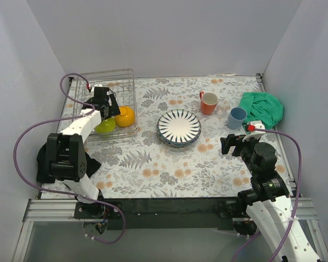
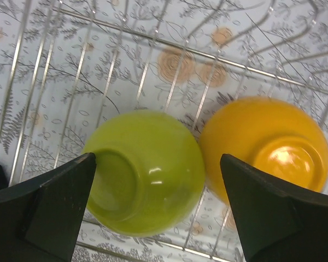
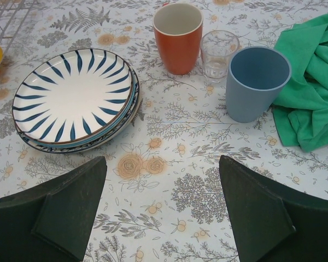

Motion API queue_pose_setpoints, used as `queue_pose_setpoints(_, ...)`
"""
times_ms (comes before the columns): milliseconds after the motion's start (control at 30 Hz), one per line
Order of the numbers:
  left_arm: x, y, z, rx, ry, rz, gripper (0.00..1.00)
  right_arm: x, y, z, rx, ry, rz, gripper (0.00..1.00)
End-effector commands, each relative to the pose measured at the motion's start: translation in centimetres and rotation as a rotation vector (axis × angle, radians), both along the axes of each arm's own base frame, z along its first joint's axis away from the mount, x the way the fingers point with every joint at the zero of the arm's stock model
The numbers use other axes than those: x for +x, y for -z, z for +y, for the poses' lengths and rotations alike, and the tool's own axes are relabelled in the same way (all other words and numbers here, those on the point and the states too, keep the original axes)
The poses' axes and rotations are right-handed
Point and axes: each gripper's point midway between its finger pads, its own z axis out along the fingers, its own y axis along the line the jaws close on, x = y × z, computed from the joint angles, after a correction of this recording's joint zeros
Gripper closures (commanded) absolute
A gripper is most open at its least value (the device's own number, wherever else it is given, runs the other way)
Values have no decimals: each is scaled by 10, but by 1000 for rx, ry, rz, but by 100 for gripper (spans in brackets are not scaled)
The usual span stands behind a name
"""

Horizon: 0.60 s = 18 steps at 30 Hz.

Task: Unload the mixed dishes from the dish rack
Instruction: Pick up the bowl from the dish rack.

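Two touching bowls hug the dish rack edge, left gripper above.

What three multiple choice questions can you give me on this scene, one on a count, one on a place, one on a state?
1. How many bowls lie in the dish rack? A one; B two; C three.
2. Where is the plate stack? A in the rack; B on the table beside the orange mug; C inside a bowl.
3. The left gripper above the rack is: A open; B shut on a bowl; C shut on a plate.

Answers: B, a lime-green bowl and an orange-yellow bowl sit side by side; B, the stack rests on the floral table; A, its jaws stand wide apart.
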Motion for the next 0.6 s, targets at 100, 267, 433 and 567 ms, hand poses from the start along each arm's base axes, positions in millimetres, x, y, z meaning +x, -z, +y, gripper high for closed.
queue_pose_setpoints(100, 18, 8, 19, 38, -68, 9, 2, 4, -17, 4, 15, -15, -71, 9)
queue_pose_setpoints(267, 30, -1, 14, 17, -50, -32, 2, 4, -18, 4, 15, -15, -74, 9)
queue_pose_setpoints(433, 32, -3, 12, 17, -33, -30, 2, 4, -17, 3, 15, -14, -73, 9)
queue_pose_setpoints(567, 26, 2, 9, 34, -15, -7, 2, 4, -18, 3, 15, -12, -76, 9)
